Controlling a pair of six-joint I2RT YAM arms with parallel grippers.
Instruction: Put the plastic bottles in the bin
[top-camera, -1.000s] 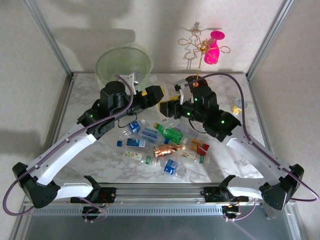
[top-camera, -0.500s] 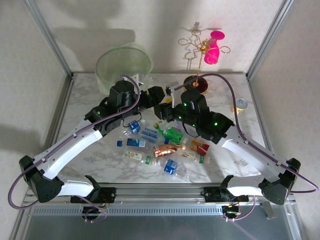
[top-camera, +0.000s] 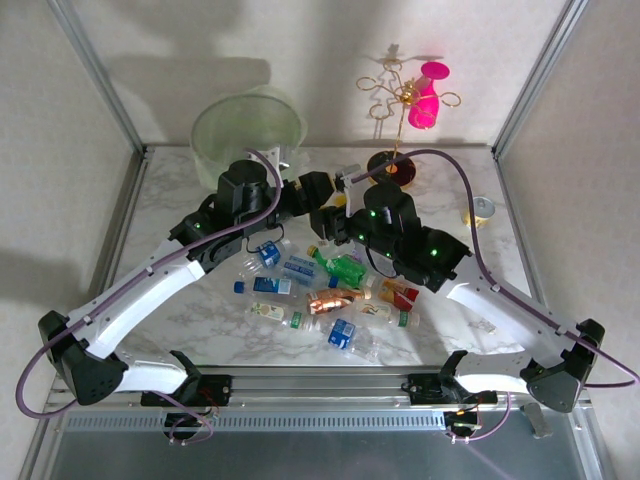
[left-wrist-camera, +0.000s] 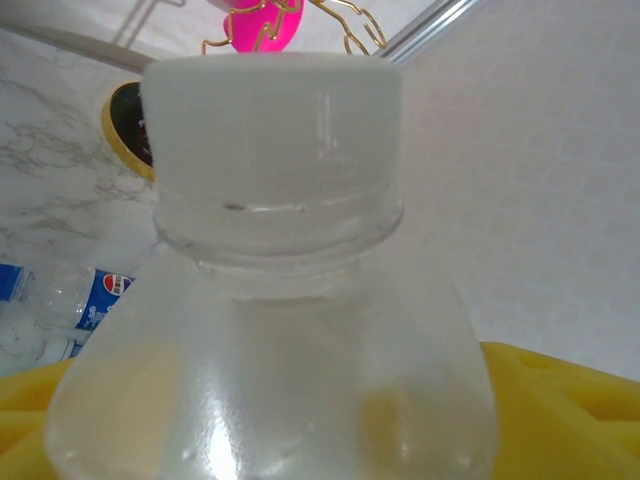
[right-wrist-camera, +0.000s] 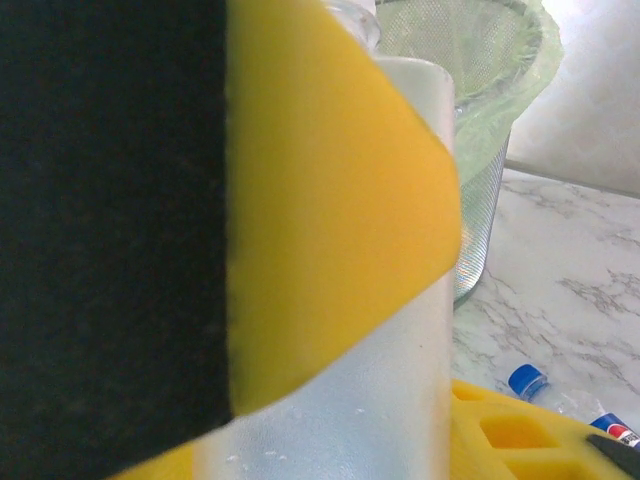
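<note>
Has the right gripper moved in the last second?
Yes: the right gripper has shifted left, away from the stand's black base, which its arm overlapped before.

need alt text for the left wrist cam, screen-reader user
Extreme close-up of a clear plastic bottle with a white cap, upright between the yellow fingers of the left end effector. Behind it: marble table with a Pepsi-labelled bottle lying at the frame's left edge, pink cup and gold wire stand at top.
</note>
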